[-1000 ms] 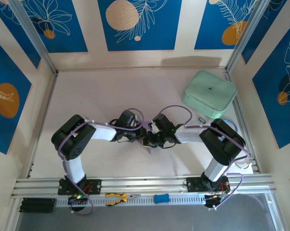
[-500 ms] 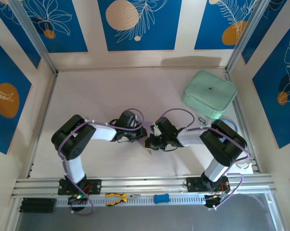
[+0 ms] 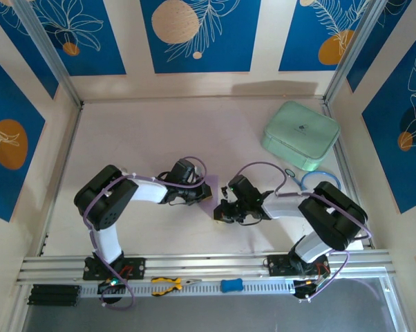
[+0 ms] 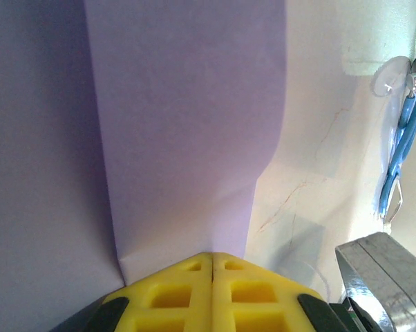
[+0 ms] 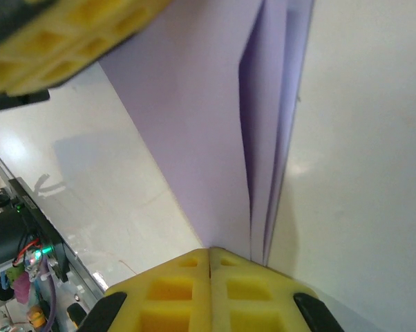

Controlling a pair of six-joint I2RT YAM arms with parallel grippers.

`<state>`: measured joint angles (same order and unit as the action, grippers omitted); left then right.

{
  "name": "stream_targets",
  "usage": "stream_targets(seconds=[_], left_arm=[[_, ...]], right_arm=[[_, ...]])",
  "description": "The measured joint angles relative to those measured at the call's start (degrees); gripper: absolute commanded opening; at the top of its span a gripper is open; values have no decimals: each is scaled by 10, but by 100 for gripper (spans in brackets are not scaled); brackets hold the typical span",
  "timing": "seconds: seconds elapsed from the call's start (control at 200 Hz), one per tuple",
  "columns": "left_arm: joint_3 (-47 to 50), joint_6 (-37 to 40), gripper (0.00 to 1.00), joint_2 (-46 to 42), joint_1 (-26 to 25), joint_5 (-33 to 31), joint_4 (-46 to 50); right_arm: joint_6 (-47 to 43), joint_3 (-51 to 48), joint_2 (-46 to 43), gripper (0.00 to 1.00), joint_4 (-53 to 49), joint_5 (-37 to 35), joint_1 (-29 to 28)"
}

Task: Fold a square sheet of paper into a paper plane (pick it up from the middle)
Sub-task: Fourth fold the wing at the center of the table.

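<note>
The pale lavender square sheet of paper, folded into layers, lies on the table between the two grippers. My left gripper is shut, its yellow fingertips resting on the sheet's near end. My right gripper is shut too, its tips set against the paper's edge, with the folded layers running just right of its finger seam. No paper shows between either pair of fingers. The left gripper's yellow fingers sit at the sheet's far end in the right wrist view.
A mint-green rounded case stands at the back right, with a blue-and-white ring near it. Yellow pliers and a blue piece lie on the front rail. Frame walls enclose the table.
My right gripper has drawn back toward the near right, away from the left gripper. The lavender sheet, earlier partly hidden between the two grippers, now shows flat beside the left one.
</note>
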<state>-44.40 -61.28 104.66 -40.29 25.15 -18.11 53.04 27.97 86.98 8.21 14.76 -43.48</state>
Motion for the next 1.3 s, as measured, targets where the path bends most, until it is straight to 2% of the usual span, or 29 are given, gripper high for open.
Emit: stream_targets(seconds=[0.265,0.4,0.545,0.63,0.775,1.01,1.3], left_arm=[[0,-3,2,1,0,2,-2],[0,-4,2,1,0,2,-3],[7,-14,2,0,0,1,-17],[13,-19,2,-1,0,0,-28],[26,-33,2,-10,-4,-14,-36],[42,-48,2,-25,-13,-39,-40],[42,-49,2,-26,-14,-43,-39]], right_arm=[[-1,-16,-37,3,-37,-24,-19],[-2,-19,-79,4,-91,-33,-20],[0,-25,-154,4,-110,-31,9],[0,-19,-167,4,-102,-24,32],[0,25,-114,4,-90,-13,42],[2,99,-2,3,-60,-9,20],[12,111,59,3,-41,-11,17]])
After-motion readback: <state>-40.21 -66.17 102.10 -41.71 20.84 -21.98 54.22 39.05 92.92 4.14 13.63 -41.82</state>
